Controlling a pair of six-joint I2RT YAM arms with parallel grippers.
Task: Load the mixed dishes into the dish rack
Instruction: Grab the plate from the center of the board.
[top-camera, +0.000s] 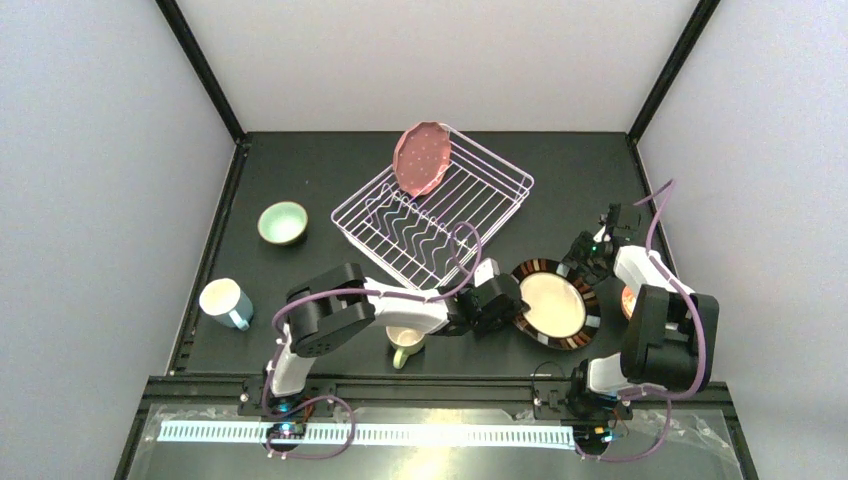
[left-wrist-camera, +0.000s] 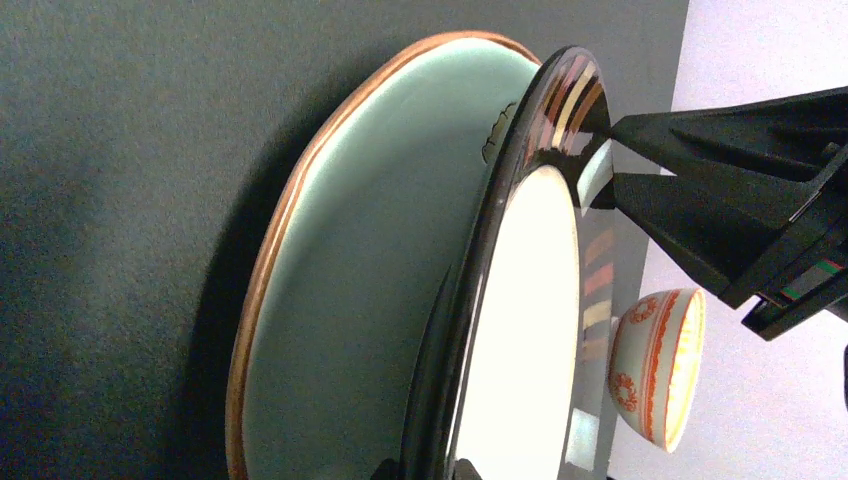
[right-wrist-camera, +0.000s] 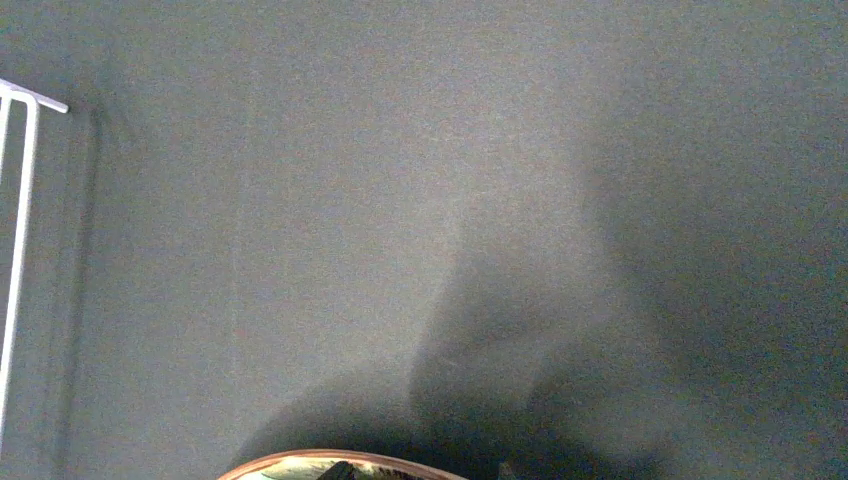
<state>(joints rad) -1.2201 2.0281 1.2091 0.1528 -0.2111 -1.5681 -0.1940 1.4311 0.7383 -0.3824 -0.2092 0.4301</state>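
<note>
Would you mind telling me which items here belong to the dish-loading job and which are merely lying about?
Job: dish rack, pink dotted plate, dark-rimmed plate, mint plate, pale-green bowl, orange-patterned bowl, light-blue mug, cream mug.
Lying about: nothing loose; only the black table and purple cables.

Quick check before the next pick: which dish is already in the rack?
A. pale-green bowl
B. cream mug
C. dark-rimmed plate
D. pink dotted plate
D: the pink dotted plate stands tilted on edge at the far corner of the dish rack, and no other dish is inside the wires.
</note>
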